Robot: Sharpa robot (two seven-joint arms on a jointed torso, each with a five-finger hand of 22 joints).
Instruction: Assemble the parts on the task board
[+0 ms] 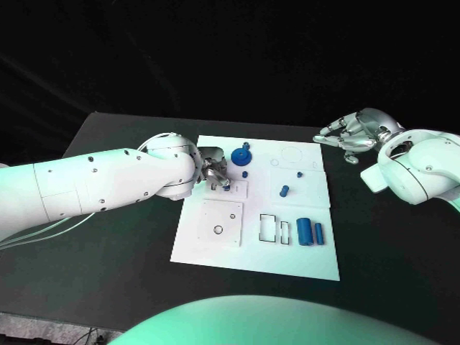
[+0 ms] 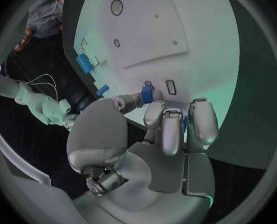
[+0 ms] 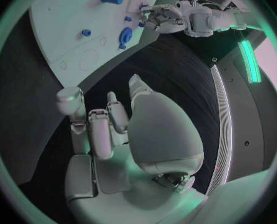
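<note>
1. Pinching a small blue part (image 2: pixel 147 93) between thumb and finger, the left robot hand (image 1: pixel 215 175) is over the task board (image 1: pixel 253 262) (upper-left area).
2. The right robot hand (image 1: pixel 350 134) — fingers curled, holding nothing — hangs above the desk (image 1: pixel 396 251), beside the board.

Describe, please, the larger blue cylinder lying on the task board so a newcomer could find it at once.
Start at the white task board. Near its edge on the robot's right lie two blue pieces side by side. The larger blue cylinder is the thicker one; the slim piece lies outboard.
</note>
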